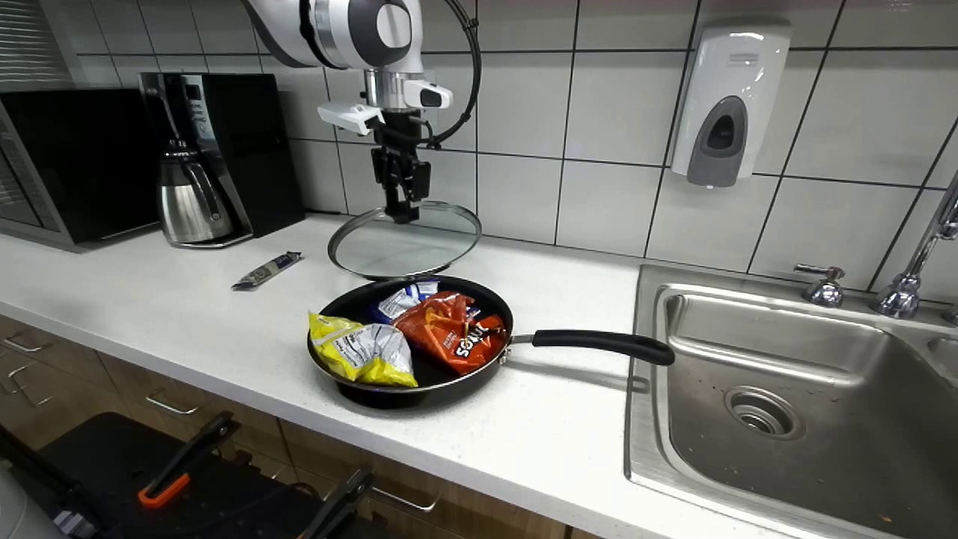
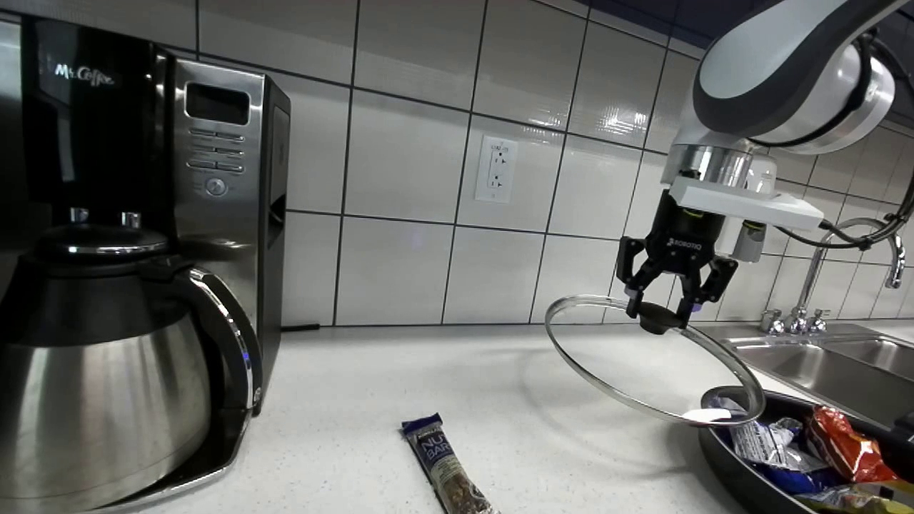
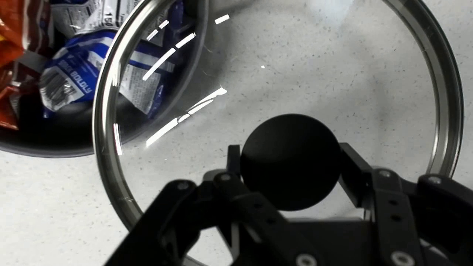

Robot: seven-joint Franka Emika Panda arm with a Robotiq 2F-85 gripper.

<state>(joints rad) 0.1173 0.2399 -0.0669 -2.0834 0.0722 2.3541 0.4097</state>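
Observation:
My gripper [image 2: 658, 313] is shut on the black knob [image 3: 292, 159] of a round glass lid [image 2: 635, 371], one finger pressed to each side. The lid has a metal rim and hangs above the white counter, tilted down toward the pan in an exterior view. A black frying pan [image 1: 404, 398] stands beside it; the wrist view shows the lid's edge overlapping the pan's edge. Inside the pan lie a yellow and silver bag [image 1: 367, 350], a red Doritos bag [image 1: 441, 329] and a blue and white bag [image 1: 404, 301]. Whether lid and pan touch, I cannot tell.
A wrapped nut bar [image 2: 446, 464] lies on the counter. A coffee maker [image 2: 228, 143] with a steel carafe [image 2: 107, 407] stands by the tiled wall. The pan's handle [image 1: 599, 341] reaches over the edge of the steel sink [image 1: 647, 419]. A soap dispenser [image 1: 741, 67] hangs above.

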